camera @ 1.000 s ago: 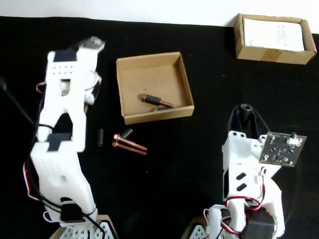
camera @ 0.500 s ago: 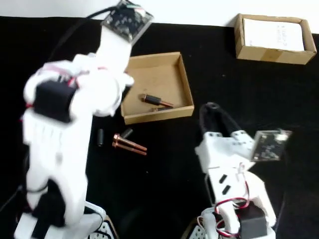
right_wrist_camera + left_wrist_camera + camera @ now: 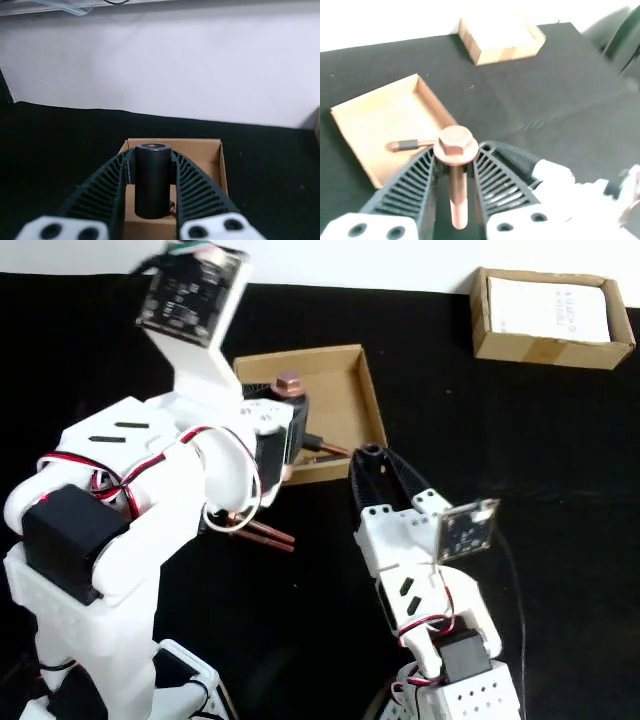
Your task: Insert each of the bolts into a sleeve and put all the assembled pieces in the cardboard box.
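L gripper point(image 3: 456, 156): clamped on copper bolt point(image 3: 455, 192); swung up beside cardboard box point(image 3: 372, 400)
R gripper point(image 3: 151, 159): pinching black sleeve point(image 3: 151, 185); moved closer; mating likely next

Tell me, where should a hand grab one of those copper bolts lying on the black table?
Probably mid-shank, coming straight down from above. The copper bolts lie flat on the table, side by side and nearly touching, so a pinch across one bolt's shank fits best. Coming in from the side would likely just push them along.
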Available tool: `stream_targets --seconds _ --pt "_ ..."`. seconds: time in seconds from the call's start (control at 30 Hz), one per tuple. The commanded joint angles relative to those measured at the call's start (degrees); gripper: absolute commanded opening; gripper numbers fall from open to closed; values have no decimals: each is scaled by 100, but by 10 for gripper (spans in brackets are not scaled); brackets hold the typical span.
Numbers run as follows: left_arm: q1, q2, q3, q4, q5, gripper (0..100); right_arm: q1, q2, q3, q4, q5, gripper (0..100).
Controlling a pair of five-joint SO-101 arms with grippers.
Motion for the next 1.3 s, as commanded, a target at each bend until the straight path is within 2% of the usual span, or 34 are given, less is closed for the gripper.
stream_targets --seconds 0.0,0.13,0.43,0.63,0.93,1.27 --pt "110 171 -198 -466 475 9 -48 -48 242 -646 255 6" --pt "84 637 -198 -914 738 9 -48 -48 400 -840 308 6" --pt "92 1552 -207 -2189 703 9 -31 -48 356 -840 290 6" --pt "268 1815 -171 -2110 730 9 -4 -48 356 -840 290 6" --pt "611 1789 831 -2110 747 9 -4 -48 382 -840 281 6" --pt "541 1789 1297 -2681 738 9 -4 -48 356 -840 290 6"
